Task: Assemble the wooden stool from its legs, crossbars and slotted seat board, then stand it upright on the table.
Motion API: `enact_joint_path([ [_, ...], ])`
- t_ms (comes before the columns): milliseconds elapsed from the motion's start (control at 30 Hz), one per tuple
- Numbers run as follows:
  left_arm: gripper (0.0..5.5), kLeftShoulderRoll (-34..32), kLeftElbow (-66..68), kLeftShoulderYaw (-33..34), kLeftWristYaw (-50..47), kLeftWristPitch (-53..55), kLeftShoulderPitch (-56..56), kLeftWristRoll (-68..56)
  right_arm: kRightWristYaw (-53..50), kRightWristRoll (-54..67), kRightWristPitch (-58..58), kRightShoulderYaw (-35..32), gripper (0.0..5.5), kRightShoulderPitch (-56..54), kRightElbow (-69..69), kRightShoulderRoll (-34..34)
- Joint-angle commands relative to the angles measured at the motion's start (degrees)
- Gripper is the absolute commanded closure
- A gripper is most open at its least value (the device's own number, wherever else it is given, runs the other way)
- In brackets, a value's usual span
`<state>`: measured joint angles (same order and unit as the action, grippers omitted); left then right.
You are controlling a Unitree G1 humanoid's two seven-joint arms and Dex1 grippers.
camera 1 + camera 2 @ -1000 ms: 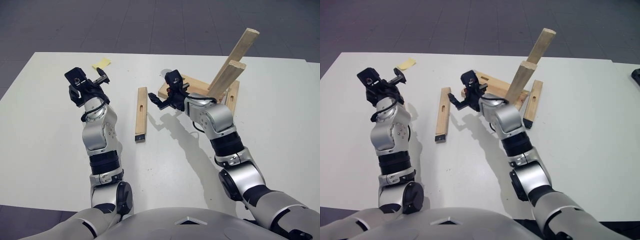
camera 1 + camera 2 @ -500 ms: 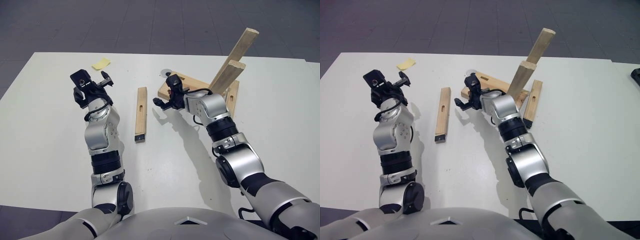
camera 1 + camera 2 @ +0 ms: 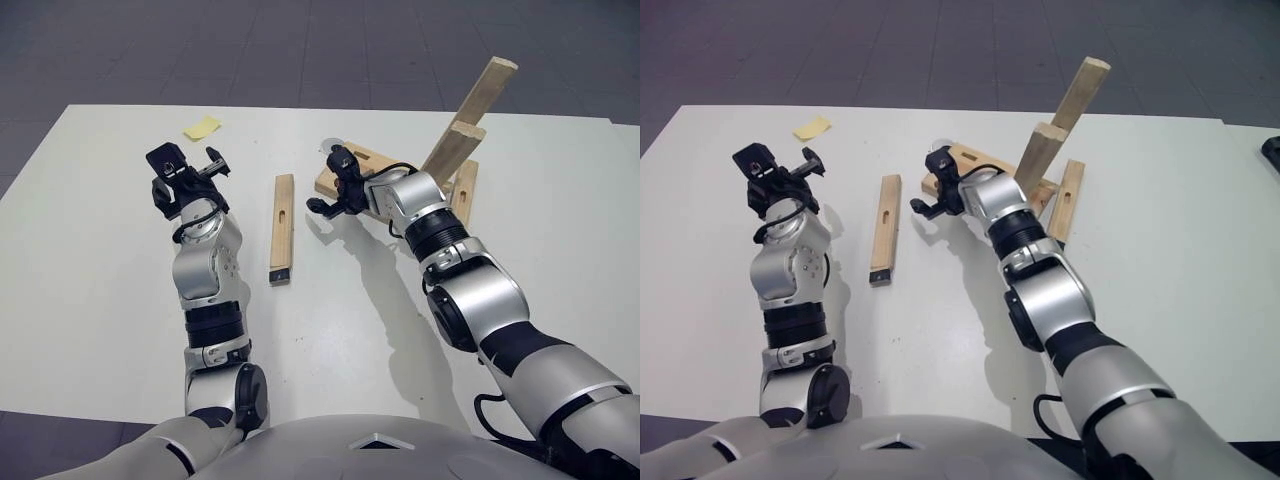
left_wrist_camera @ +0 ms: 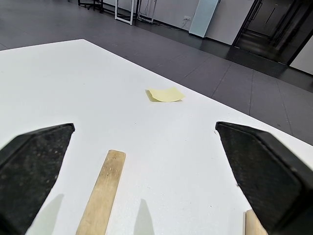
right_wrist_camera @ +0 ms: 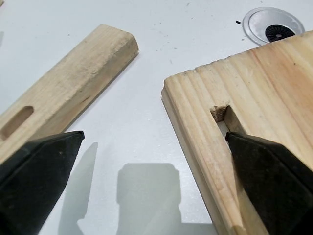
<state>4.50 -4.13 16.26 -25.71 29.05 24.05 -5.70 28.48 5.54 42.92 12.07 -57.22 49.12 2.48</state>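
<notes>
Pale grainy seat board (image 5: 264,83), slotted leg (image 3: 282,225)

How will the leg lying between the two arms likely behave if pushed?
The leg looks like solid wood, so it is probably stiff. Its flat faces suggest it slides rather than rolls. Being long and narrow, pushed near one end it would likely pivot.
</notes>
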Motion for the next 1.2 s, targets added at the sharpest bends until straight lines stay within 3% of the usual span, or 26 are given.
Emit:
enact_joint_path([
  [33, 0.11, 0.2, 0.5, -0.2, -0.2, 0.7, -0.2, 0.6, 8.4, 0.6, 4.9, 2.3, 0.1, 1.1, -2.5, 1.0],
  [267, 0.11, 0.2, 0.3, -0.2, -0.2, 1.0, -0.5, 0.7, 26.6, 1.5, 12.4, 14.5, 0.1, 8.0, -28.0, 13.0],
  [533, 0.11, 0.2, -0.3, -0.6, 0.1, 1.3, -0.8, 0.9, 46.5, 0.5, 5.6, 28.4, 0.1, 13.1, -55.7, 33.3],
  [600, 0.11, 0.3, -1.0, -0.8, 0.1, 1.6, -1.2, 1.1, 47.9, -1.6, 2.1, 29.8, 0.1, 14.3, -59.7, 37.4],
  [667, 0.11, 0.3, -1.7, -1.0, 0.2, 1.8, -1.8, 1.2, 45.8, -2.1, 0.0, 26.4, 0.1, 15.7, -62.7, 39.3],
  [767, 0.11, 0.5, -2.4, -0.9, 0.3, 1.8, -2.5, 1.6, 35.6, -2.1, 4.0, 17.5, 0.1, 18.0, -63.9, 36.2],
  [967, 0.11, 1.4, -2.1, -0.9, -0.2, 1.5, -2.8, 1.7, 18.6, 5.2, 22.1, 1.5, 0.1, 23.1, -57.6, 17.5],
  [1067, 0.11, 1.5, -1.7, -0.9, -0.2, 1.4, -2.6, 1.7, 13.2, 7.1, 25.4, -0.7, 0.1, 24.5, -55.1, 10.8],
  [1200, 0.11, 1.5, -1.2, -0.9, -0.1, 1.2, -2.5, 1.7, 9.7, 7.5, 23.9, -0.6, 0.1, 24.4, -51.9, 9.0],
])
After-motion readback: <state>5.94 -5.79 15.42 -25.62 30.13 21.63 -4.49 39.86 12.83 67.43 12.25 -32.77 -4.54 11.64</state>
